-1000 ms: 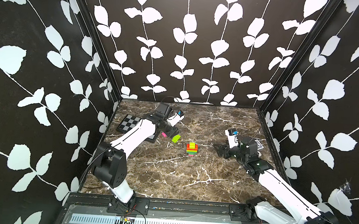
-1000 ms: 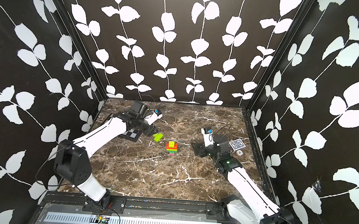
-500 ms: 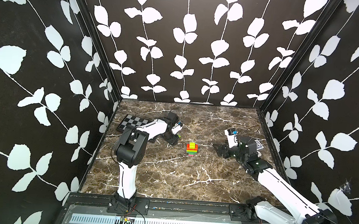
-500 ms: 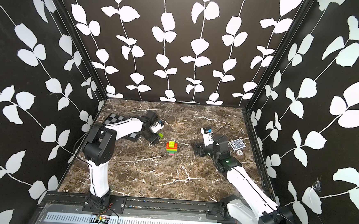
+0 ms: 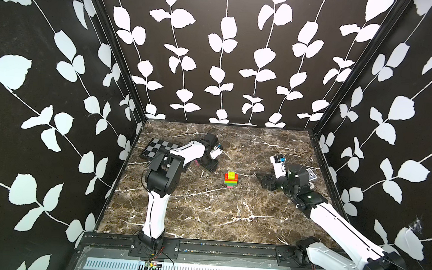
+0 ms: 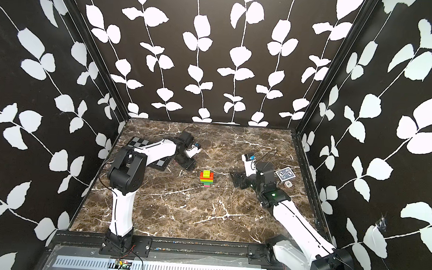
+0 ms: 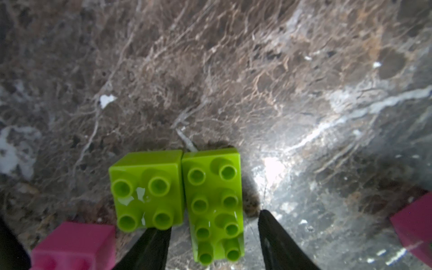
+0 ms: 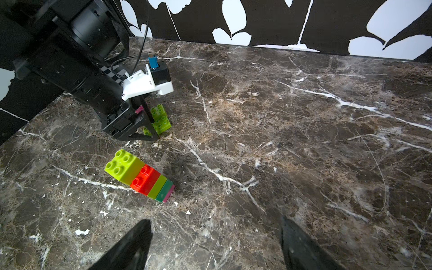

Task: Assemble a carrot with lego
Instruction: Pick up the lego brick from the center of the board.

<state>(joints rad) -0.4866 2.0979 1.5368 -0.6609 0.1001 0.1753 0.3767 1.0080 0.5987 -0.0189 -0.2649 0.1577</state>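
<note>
Straddled a long lime brick [image 7: 215, 205] with left claw [image 7: 210, 221] half open, not gripping; held right claw [image 8: 214, 219] wide, empty, right of carrot [image 5: 231, 179] mid-frame in a top view, on tabletop [image 5: 204, 217].

The brown marble table [image 5: 204, 217] carried a small stack of bricks [image 5: 231, 179] near its middle, standing with the pink layer at the bottom and a lime block on top. A checkered board [image 5: 155, 148] lay flat at the far left corner. Near the board, a square lime brick [image 7: 147, 194] and a long lime brick [image 7: 215, 205] sat side by side, touching, studs up, with a pink brick [image 7: 74, 245] close by. A card [image 6: 285, 174] lay by the right wall.
</note>
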